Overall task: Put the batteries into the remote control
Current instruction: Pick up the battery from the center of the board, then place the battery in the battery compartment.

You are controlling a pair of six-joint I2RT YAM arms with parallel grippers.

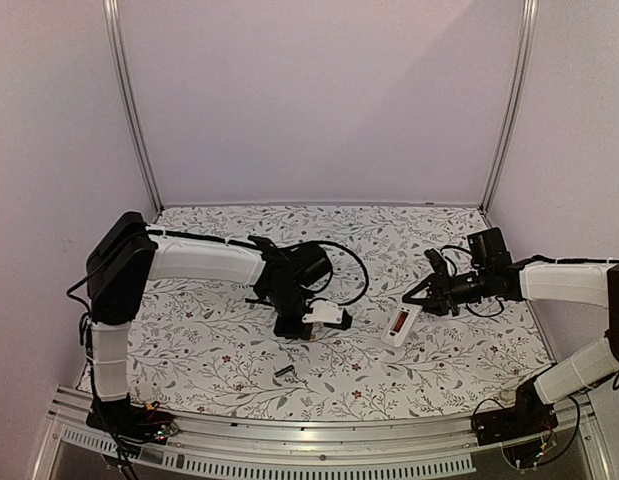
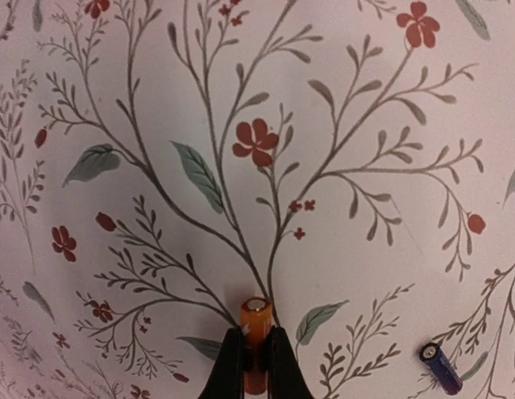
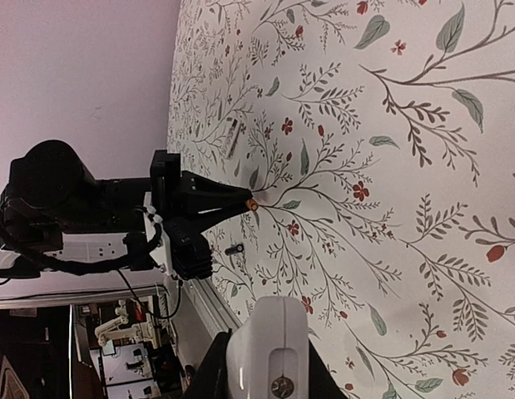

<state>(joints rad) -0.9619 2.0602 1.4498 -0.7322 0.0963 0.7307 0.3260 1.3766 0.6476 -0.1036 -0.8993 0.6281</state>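
While the left tool (image 2: 256, 339) is pressed together on the orange battery (image 2: 255, 314), its fingers clamp the lower barrel from both sides. The metallic end pokes out forward past the tips. In the top view this tool hangs over the middle of the flowered surface (image 2: 365, 125), left of centre.

The battery is a small, stiff, smooth cylinder. I judge it light and prone to swivelling or slipping in a two-point pinch. A hold nearer mid-barrel, with both ends free, would suit seating it against the contacts. The current grip sits towards the rear, so pushing the nose down could tip it.

The dark battery (image 2: 440, 368) lies loose on the surface just off to the side, apart from the tool. It will likely roll if nudged, and should be taken across its width.

Further out, the right tool (image 3: 265, 376) is closed on one end of the remote control (image 3: 269, 332), the white body sitting between its dark fingers. In the top view the remote angles down towards the surface right of centre, well apart from the left tool. A reddish patch shows on its upper face; I cannot tell whether that is the open bay. The remote looks like a light, rigid plastic shell, best gripped by its long edges so the bay stays clear.
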